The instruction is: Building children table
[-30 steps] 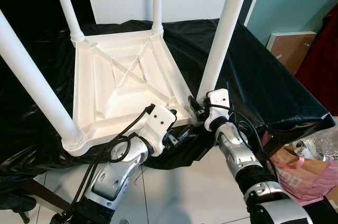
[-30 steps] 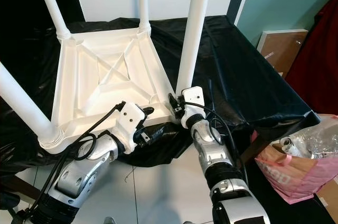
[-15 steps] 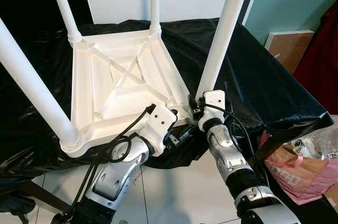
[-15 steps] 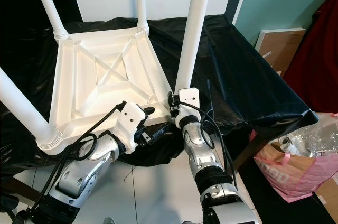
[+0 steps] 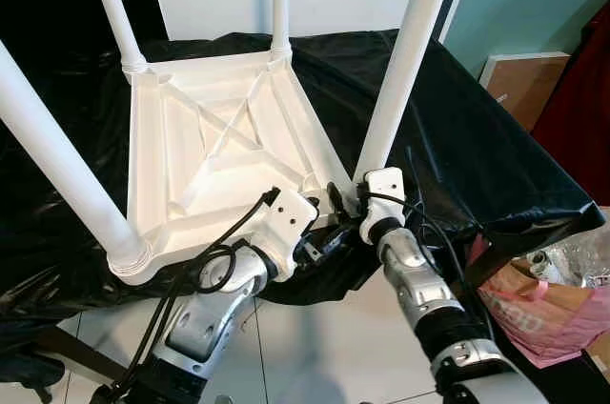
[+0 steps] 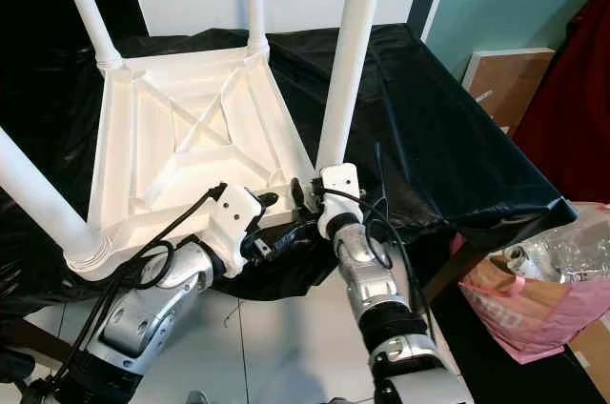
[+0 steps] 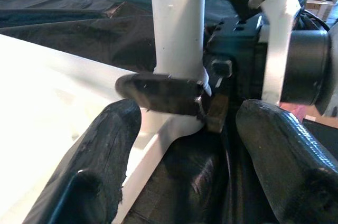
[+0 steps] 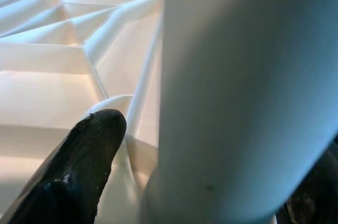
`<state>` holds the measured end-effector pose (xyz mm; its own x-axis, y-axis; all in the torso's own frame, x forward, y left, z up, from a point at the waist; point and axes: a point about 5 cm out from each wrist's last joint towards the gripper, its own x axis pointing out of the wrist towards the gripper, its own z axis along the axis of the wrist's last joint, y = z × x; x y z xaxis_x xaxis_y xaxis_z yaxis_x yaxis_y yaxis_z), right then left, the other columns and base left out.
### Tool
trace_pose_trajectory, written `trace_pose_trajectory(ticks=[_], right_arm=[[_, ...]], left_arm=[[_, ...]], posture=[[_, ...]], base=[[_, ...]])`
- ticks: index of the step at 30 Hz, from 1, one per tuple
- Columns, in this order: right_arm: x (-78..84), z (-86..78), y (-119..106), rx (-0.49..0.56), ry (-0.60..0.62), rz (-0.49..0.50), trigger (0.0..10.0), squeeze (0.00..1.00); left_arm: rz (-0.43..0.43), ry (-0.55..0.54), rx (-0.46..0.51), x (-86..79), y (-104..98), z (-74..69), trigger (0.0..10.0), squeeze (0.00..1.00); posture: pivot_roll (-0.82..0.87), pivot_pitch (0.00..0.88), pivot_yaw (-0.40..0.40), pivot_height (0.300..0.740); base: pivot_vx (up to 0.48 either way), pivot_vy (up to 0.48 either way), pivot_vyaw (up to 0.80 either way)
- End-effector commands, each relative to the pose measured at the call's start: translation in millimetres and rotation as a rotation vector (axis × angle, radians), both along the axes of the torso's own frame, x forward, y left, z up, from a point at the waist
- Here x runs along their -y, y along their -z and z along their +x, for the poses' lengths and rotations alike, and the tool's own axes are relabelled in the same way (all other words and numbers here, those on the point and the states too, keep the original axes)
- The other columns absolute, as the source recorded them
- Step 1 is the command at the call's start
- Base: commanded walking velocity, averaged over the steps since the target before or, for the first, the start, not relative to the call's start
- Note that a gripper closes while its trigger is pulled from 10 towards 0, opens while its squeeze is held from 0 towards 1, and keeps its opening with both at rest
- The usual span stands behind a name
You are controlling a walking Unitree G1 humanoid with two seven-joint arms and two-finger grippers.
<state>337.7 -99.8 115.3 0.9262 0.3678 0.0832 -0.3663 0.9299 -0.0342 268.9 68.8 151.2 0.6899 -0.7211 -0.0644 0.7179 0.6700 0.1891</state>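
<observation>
While the left gripper (image 7: 179, 129) waits open at the tabletop's (image 5: 191, 147) near corner, the right gripper (image 5: 345, 202) has shifted its clasp round the leg (image 5: 396, 90) there, probably tightening it.

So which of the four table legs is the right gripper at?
The near right leg: the right gripper straddles its base; the other three stand untouched.

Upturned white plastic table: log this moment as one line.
white plastic table upturned on black sheet | right gripper jaws around near-right leg base | left gripper open beside it

One upturned white table (image 5: 214, 151), four legs (image 5: 396, 80), one pink bag (image 5: 553, 304)
</observation>
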Motion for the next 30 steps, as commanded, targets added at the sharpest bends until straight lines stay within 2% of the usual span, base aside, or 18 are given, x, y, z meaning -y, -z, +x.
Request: trace_pose_trajectory(ticks=[1,4,5,11,18,22,23,24,25,26,30], right_arm=[[7.0,-1.3,-0.9,0.009,-0.071,-0.006,10.0,1.00],[11.6,-2.2,-0.2,0.006,-0.105,-0.020,10.0,1.00],[17.4,-3.6,1.7,0.001,-0.145,-0.043,10.0,0.00],[31.4,-4.3,2.5,-0.003,-0.250,-0.128,10.0,0.00],[32.1,3.9,-7.9,0.018,-0.301,-0.168,10.0,0.00],[26.7,12.5,-14.0,0.022,-0.352,-0.216,10.0,0.00],[24.8,13.4,-14.1,0.020,-0.361,-0.221,8.9,0.00],[24.8,13.4,-14.1,0.020,-0.361,-0.221,8.9,0.00],[23.4,13.9,-13.2,0.014,-0.369,-0.221,1.0,0.00],[22.7,14.0,-11.9,0.008,-0.373,-0.224,0.0,0.00],[23.4,12.2,-5.3,-0.013,-0.381,-0.239,0.0,0.00]], left_arm=[[0.016,0.032,-0.019,0.6,5.5,-0.9,10.0,0.00],[0.017,0.033,-0.018,0.8,5.5,-0.8,10.0,0.00],[0.019,0.039,-0.019,1.5,5.7,-1.5,10.0,0.00],[0.035,0.075,-0.026,4.5,9.2,-7.5,10.0,0.00],[0.046,0.096,-0.031,5.9,11.5,-10.8,10.0,0.00],[0.065,0.107,-0.034,7.5,14.4,-12.8,10.0,0.00],[0.065,0.107,-0.035,7.9,14.8,-13.2,10.0,0.00],[0.065,0.107,-0.035,7.9,14.8,-13.2,10.0,0.00],[0.062,0.103,-0.035,8.2,14.7,-13.3,10.0,0.00],[0.058,0.099,-0.035,8.3,14.4,-13.2,10.0,0.00],[0.056,0.084,-0.034,7.0,14.5,-13.7,10.0,0.00]], posture=[[0.03,0.030,-0.063,0.740],[0.03,0.030,-0.063,0.740],[0.02,0.027,-0.063,0.740],[0.02,0.021,-0.057,0.740],[0.02,0.019,-0.054,0.740],[0.02,0.021,-0.057,0.740],[0.04,0.024,-0.063,0.740],[0.04,0.024,-0.063,0.740],[0.04,0.024,-0.063,0.740],[0.04,0.024,-0.063,0.740],[0.05,0.030,-0.075,0.740]], base=[[0.000,0.000,0.00],[0.000,0.000,0.00],[0.000,0.000,0.00],[0.000,0.000,0.00],[0.000,0.000,0.00],[0.000,0.000,0.00],[0.000,0.000,0.00],[0.000,0.000,0.00],[0.000,0.000,0.00],[0.000,0.000,0.00],[0.000,0.000,0.00]])
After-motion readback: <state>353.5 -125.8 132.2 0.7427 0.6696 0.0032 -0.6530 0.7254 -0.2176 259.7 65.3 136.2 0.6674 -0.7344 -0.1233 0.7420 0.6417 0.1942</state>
